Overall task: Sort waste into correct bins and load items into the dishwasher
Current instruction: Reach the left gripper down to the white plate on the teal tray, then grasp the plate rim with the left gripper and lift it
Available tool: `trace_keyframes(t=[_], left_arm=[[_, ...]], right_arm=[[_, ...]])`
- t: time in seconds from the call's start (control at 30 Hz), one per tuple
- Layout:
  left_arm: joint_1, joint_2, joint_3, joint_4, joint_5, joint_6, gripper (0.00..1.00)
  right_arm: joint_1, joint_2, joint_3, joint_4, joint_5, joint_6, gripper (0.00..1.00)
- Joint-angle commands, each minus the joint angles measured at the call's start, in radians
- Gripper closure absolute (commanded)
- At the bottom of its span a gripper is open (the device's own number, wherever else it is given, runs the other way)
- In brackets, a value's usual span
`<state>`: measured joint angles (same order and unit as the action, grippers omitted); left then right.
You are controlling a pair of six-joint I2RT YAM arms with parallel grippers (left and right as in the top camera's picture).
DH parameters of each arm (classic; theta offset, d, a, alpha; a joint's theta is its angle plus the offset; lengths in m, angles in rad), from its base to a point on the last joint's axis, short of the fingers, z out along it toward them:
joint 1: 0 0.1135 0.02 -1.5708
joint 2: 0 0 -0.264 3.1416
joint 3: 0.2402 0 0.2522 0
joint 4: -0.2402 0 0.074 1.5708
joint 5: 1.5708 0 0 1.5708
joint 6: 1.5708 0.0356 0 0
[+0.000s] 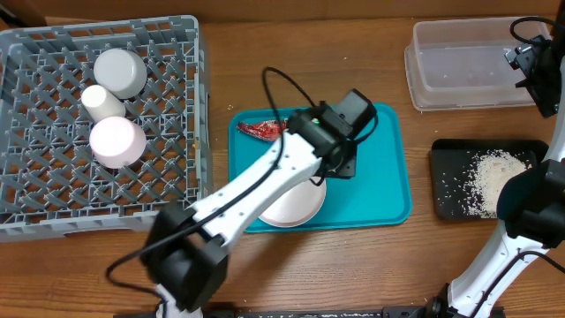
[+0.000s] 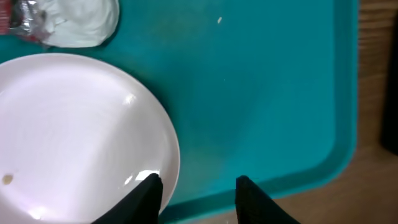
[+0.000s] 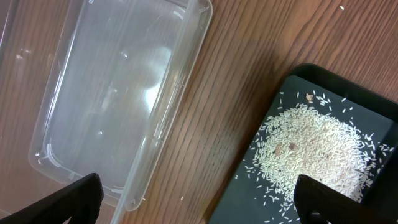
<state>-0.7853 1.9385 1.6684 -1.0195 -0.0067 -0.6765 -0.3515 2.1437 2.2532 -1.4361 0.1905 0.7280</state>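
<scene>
Left hand (image 2: 198,196) is well above the flat teal plastic serving tray (image 2: 280,93), right over the edge of the large round white plate (image 2: 74,137). Its fingers stand part-way apart, one over the plate's face, the other over bare teal, the rim between them. Do the pads bite yet? Not yet. The plate lies flat on the tray, close to the raised lip. Over at the square grey lattice dish rack (image 1: 44,177), three items are already in: the small white cup (image 1: 102,102), the round white bowl (image 1: 121,71) and the pinkish-white bowl (image 1: 116,141). So the plate looks like the last item to load. The crumpled red foil wrapper with its white napkin wad (image 2: 68,22) sits on the tray just beside the plate, not yet binned. The right hand (image 3: 199,202) hangs spread wide and empty over the wooden surface (image 3: 230,81), between the clear plastic rectangular tub (image 3: 112,93) and the shallow black tray (image 3: 239,193) with its heap of white rice grains (image 3: 311,149). Now the danger. That would be a thin hold on a glossy rim, so on the lift the plate could swing or slip out of the pinch. If the outer finger misses the edge, it may just shove the plate into the wrapper. A small scrap on the plate could also slide off on the way to the rack.
</scene>
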Motion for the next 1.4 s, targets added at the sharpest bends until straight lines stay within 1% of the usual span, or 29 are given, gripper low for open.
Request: trace_keyframes(t=[0.0, 0.03, 0.07, 0.3, 0.33, 0.37, 0.43, 0.5, 0.6, 0.67, 0.8, 0.9, 0.97, 1.1, 1.23, 1.37], left_arm=[[-0.002, 0.092, 0.002, 0.020, -0.041, 0.008, 0.62], [-0.002, 0.116, 0.002, 0.023, -0.041, 0.008, 0.64], [-0.002, 0.138, 0.002, 0.023, -0.041, 0.008, 0.65], [-0.002, 0.249, 0.002, 0.042, 0.030, 0.026, 0.62], [-0.002, 0.262, 0.002, 0.042, 0.035, 0.026, 0.68], [-0.002, 0.273, 0.002, 0.041, 0.037, 0.026, 0.78], [-0.002, 0.292, 0.002, 0.041, 0.048, 0.026, 0.90], [-0.002, 0.299, 0.002, 0.041, 0.053, 0.023, 0.96], [-0.001, 0.298, 0.003, 0.037, 0.057, 0.023, 0.96], [-0.001, 0.297, 0.004, 0.032, 0.085, 0.027, 0.96], [0.018, 0.266, 0.064, -0.053, 0.172, 0.034, 0.96], [0.040, 0.217, 0.155, -0.160, 0.222, 0.099, 0.96], [0.055, 0.171, 0.222, -0.230, 0.218, 0.143, 0.96], [0.101, 0.062, 0.325, -0.313, 0.218, 0.235, 0.96], [0.174, -0.040, 0.386, -0.365, 0.218, 0.271, 0.96], [0.289, -0.153, 0.399, -0.327, 0.221, 0.336, 0.96]], right_arm=[[0.002, -0.038, 0.025, 0.003, 0.015, -0.007, 0.00], [0.002, -0.038, 0.025, 0.003, 0.015, -0.007, 0.00], [0.002, -0.038, 0.025, 0.003, 0.014, -0.007, 0.00], [0.002, -0.038, 0.025, 0.003, 0.015, -0.007, 0.00], [0.002, -0.038, 0.025, 0.003, 0.015, -0.007, 0.00], [0.002, -0.038, 0.025, 0.003, 0.015, -0.007, 0.00], [0.002, -0.038, 0.025, 0.003, 0.015, -0.007, 0.00], [0.002, -0.038, 0.025, 0.003, 0.015, -0.007, 0.00], [0.002, -0.038, 0.025, 0.003, 0.015, -0.007, 0.00], [0.002, -0.038, 0.025, 0.003, 0.015, -0.007, 0.00], [0.002, -0.038, 0.025, 0.003, 0.015, -0.007, 0.00], [0.002, -0.038, 0.025, 0.003, 0.015, -0.007, 0.00], [0.002, -0.038, 0.025, 0.003, 0.015, -0.007, 0.00], [0.002, -0.038, 0.025, 0.003, 0.015, -0.007, 0.00], [0.002, -0.038, 0.025, 0.003, 0.014, -0.007, 0.00], [0.002, -0.038, 0.025, 0.003, 0.014, -0.007, 0.00]])
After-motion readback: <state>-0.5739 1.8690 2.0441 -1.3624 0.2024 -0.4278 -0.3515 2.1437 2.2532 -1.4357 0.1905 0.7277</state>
